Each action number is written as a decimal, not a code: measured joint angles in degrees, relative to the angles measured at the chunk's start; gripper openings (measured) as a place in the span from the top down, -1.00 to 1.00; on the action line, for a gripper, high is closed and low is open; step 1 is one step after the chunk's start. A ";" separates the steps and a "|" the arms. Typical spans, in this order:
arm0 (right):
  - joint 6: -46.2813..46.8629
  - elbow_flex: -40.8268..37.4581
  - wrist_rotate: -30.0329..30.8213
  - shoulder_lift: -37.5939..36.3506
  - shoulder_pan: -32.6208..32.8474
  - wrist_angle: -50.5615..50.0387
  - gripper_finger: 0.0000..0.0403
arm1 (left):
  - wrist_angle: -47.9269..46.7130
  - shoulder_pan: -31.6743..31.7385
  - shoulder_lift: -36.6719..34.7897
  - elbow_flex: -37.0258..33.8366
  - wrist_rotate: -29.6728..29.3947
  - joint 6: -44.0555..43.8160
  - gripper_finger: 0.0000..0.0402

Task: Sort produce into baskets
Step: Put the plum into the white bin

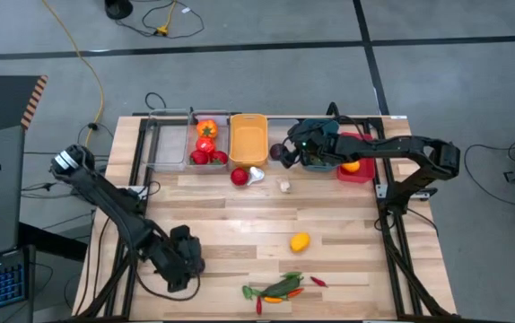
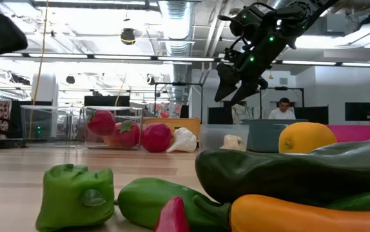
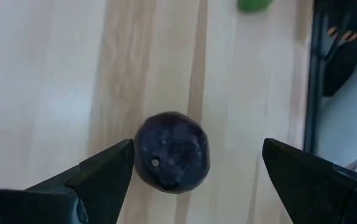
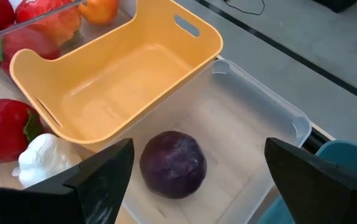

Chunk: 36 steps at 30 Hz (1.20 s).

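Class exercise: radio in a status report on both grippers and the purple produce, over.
Right gripper open above clear plastic bin; dark purple ball lying inside. Left gripper open, straddling second dark purple ball on wooden table. Nothing blocking either.

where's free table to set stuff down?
Bare wood mid-table, between the yellow citrus and the baskets. Also the right side below the red basket. Crowded: front edge around the green vegetables; basket row front with red bell pepper and garlic.
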 joint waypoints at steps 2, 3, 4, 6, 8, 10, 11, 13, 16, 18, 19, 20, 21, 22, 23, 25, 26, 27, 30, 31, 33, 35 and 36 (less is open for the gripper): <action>0.00 0.00 0.00 0.00 -0.02 0.00 -0.92 | 1.02 -0.46 2.24 0.02 0.04 -0.03 -0.70; 0.00 0.00 -0.02 0.00 -0.02 0.00 -0.92 | 0.97 -0.58 3.34 0.02 0.04 -0.04 -0.70; 0.00 0.00 -0.03 0.00 -0.02 0.00 -0.92 | 1.00 -0.70 4.40 0.00 0.03 -0.02 -0.70; 0.00 0.00 -0.04 0.00 0.02 0.00 -0.92 | 1.50 -0.79 6.19 0.02 0.02 -0.02 -0.70; 0.00 0.00 -0.06 0.00 0.02 0.00 -0.92 | 1.41 -0.79 7.98 0.00 0.02 -0.20 -0.70; 0.00 0.00 -0.06 0.00 0.02 0.00 -0.92 | 1.43 -0.78 9.73 0.00 0.05 -0.42 -0.70; 0.00 0.00 -0.06 -0.01 0.02 0.00 -0.92 | 1.42 -0.77 10.59 0.00 0.12 -0.44 -0.70; 0.00 0.00 -0.10 0.00 0.02 0.00 -0.92 | 1.43 -0.79 12.05 0.00 0.31 -0.44 -0.70; 0.03 0.00 -0.16 -0.02 0.02 0.00 -0.92 | 1.39 -0.77 13.55 0.00 0.48 -0.42 -0.70; 0.16 0.00 -0.28 -0.04 0.18 0.02 -0.92 | 1.37 -0.77 13.77 0.00 0.46 -0.26 -0.69; 0.33 0.00 -0.28 -0.04 0.34 0.02 -0.92 | 1.40 -0.79 13.80 0.00 0.43 -0.26 -0.68; 0.33 0.00 -0.28 -0.18 0.51 0.03 -0.92 | 1.44 -0.79 13.77 0.02 0.43 -0.26 -0.66; 0.34 0.00 -0.28 -0.34 0.77 0.02 -0.92 | 1.43 -0.79 13.77 0.02 0.42 -0.26 -0.62; 0.35 0.00 -0.31 -0.54 1.13 0.04 -0.92 | 1.39 -0.79 13.77 0.02 0.44 -0.26 -0.58; 0.33 0.00 -0.31 -0.85 1.57 0.08 -0.92 | 1.42 -0.81 13.77 0.02 0.42 -0.35 -0.53; -0.11 0.00 -0.33 -1.72 2.63 -0.02 -0.92 | 1.41 -0.80 13.77 0.02 0.48 -0.90 -0.42; -0.39 0.00 -0.33 -2.28 3.31 0.02 -0.92 | 1.43 -0.79 13.77 0.02 0.59 -0.90 -0.37; -0.46 0.00 -0.33 -2.97 3.91 -0.02 -0.92 | 1.43 -0.79 13.77 0.02 0.78 -0.93 -0.33; -0.55 0.00 -0.33 -5.47 6.28 0.00 -0.92 | 1.60 -0.41 13.73 0.02 0.94 -1.38 -0.28; -0.55 0.00 -0.33 -6.38 7.17 0.00 -0.92 | 1.81 -0.01 13.73 0.03 1.37 -1.34 -0.28; -0.55 0.00 -0.35 -8.34 9.03 -0.01 -0.92 | 1.83 1.15 13.54 0.49 1.94 -0.44 -0.30; -0.52 0.02 -0.35 -10.20 10.94 0.02 -0.92 | 1.81 3.09 13.34 1.67 1.72 1.96 -0.33; -0.52 0.04 -0.33 -11.11 11.91 0.02 -0.92 | 1.95 4.19 13.32 2.44 1.16 3.79 -0.35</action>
